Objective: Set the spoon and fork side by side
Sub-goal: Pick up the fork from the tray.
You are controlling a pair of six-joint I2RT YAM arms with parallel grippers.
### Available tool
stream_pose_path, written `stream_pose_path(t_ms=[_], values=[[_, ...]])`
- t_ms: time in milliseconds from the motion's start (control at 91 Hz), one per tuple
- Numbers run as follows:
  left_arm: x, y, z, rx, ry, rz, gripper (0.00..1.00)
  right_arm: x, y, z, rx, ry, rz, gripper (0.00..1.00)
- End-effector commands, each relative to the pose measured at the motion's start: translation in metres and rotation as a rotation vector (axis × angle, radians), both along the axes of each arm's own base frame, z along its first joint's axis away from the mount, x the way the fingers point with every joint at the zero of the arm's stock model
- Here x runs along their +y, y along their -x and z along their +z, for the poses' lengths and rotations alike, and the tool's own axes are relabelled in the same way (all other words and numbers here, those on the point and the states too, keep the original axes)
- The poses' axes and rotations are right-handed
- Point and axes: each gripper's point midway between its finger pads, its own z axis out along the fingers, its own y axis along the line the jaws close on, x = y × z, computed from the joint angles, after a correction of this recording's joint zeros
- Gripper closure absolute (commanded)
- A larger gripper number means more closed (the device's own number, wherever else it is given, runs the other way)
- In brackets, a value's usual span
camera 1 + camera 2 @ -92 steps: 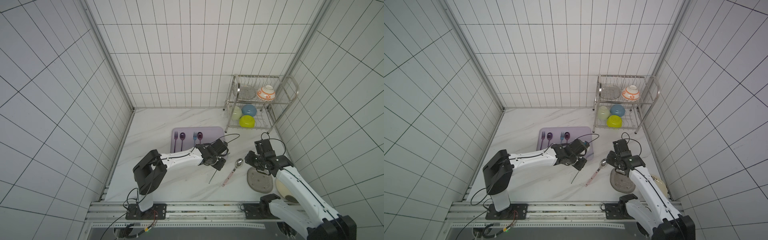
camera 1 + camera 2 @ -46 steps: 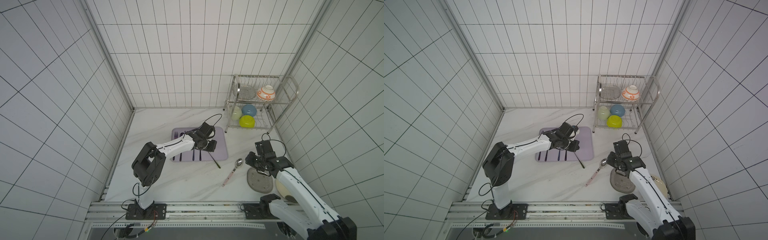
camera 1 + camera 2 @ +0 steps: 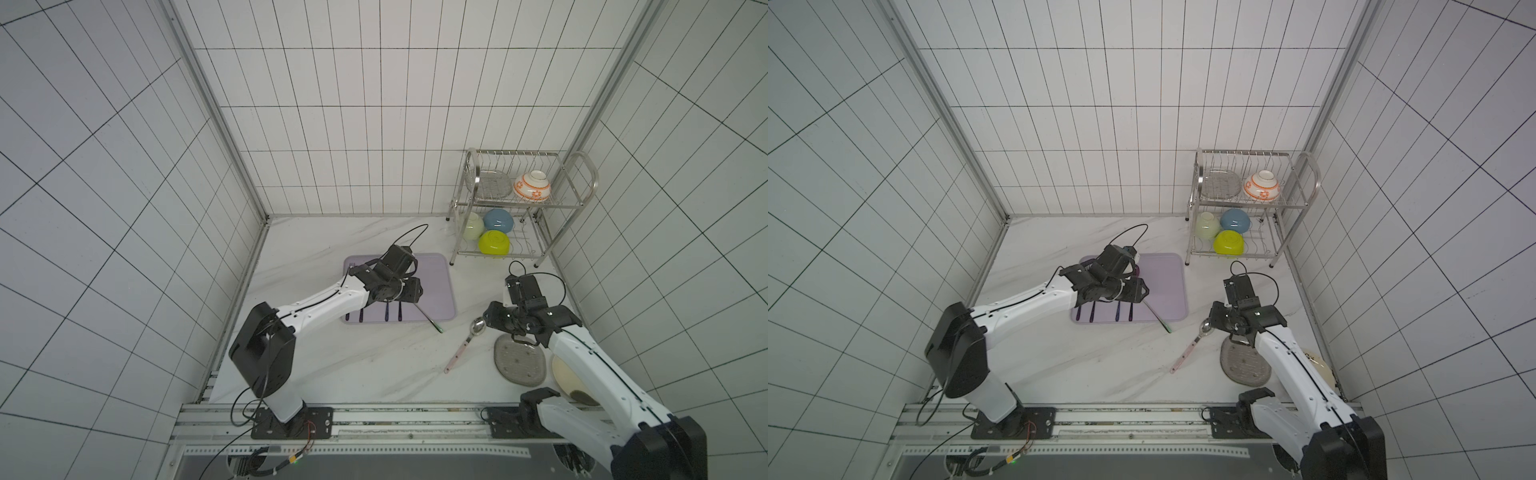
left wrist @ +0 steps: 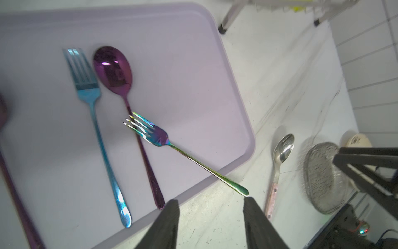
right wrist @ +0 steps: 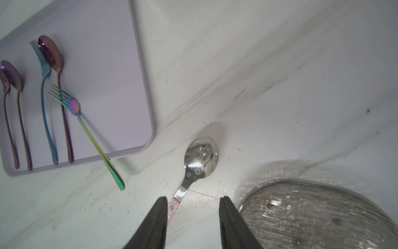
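A rainbow fork [image 4: 187,157] lies slanted on the lilac tray [image 4: 183,64]. Its tines cross a purple spoon's [image 4: 113,66] handle, and its own handle sticks out over the tray's near edge [image 3: 428,318]. My left gripper [image 4: 210,200] hangs open just behind that handle tip, with nothing between its fingers. A silver spoon [image 5: 201,159] with a pink handle lies on the marble counter right of the tray [image 3: 478,326]. My right gripper [image 5: 193,198] is open over the spoon's handle, which shows just inside one finger.
A blue fork [image 4: 94,120] lies beside the purple spoon, and another purple pair [image 5: 13,97] is further left on the tray. A ribbed glass dish [image 5: 312,215] and a cream bowl [image 3: 569,378] sit by my right arm. A wire rack [image 3: 519,208] with bowls stands at the back right.
My left arm carried the rainbow fork from the counter onto the tray, then opened and let it go. The right gripper stayed over the silver spoon.
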Motion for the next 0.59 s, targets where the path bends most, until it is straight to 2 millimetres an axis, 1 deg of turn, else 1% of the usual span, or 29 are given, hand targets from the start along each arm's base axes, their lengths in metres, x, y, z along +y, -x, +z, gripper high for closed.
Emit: stream_pose_path(t_ms=[0,55,77,121,176,187,242,264,319,352,418,484,583], values=[[0.062,-0.012,0.018,-0.07,-0.058,0.188,0.38,0.041,-0.01,0.015,-0.063,-0.001,0.249,0.56],[0.093,-0.009,0.022,-0.079,-0.078,0.266,0.34,0.062,-0.011,0.013,-0.053,0.029,0.347,0.55],[0.106,-0.008,0.019,-0.074,-0.097,0.296,0.32,0.073,-0.01,0.013,-0.05,0.035,0.391,0.55],[0.128,-0.002,0.022,-0.082,-0.109,0.346,0.3,0.091,-0.01,0.008,-0.029,0.043,0.458,0.55],[0.152,0.007,0.022,-0.079,-0.132,0.397,0.28,0.112,-0.011,-0.001,0.0,0.058,0.53,0.55],[0.156,0.009,0.022,-0.08,-0.134,0.403,0.27,0.118,-0.012,0.0,-0.004,0.059,0.546,0.55],[0.175,0.02,0.02,-0.083,-0.152,0.443,0.24,0.137,-0.014,-0.009,0.02,0.084,0.62,0.55],[0.182,0.024,0.02,-0.088,-0.157,0.458,0.23,0.146,-0.017,-0.01,0.022,0.091,0.643,0.55],[0.194,0.034,0.017,-0.101,-0.162,0.481,0.2,0.162,-0.023,-0.017,0.044,0.106,0.686,0.56],[0.199,0.039,0.019,-0.117,-0.157,0.491,0.2,0.168,-0.025,-0.024,0.063,0.111,0.708,0.56],[0.207,0.049,0.018,-0.13,-0.148,0.505,0.18,0.179,-0.035,-0.033,0.078,0.119,0.73,0.56],[0.213,0.056,0.021,-0.138,-0.142,0.514,0.17,0.186,-0.042,-0.045,0.101,0.132,0.752,0.57],[0.217,0.062,0.022,-0.142,-0.143,0.518,0.17,0.192,-0.046,-0.06,0.143,0.144,0.778,0.59]])
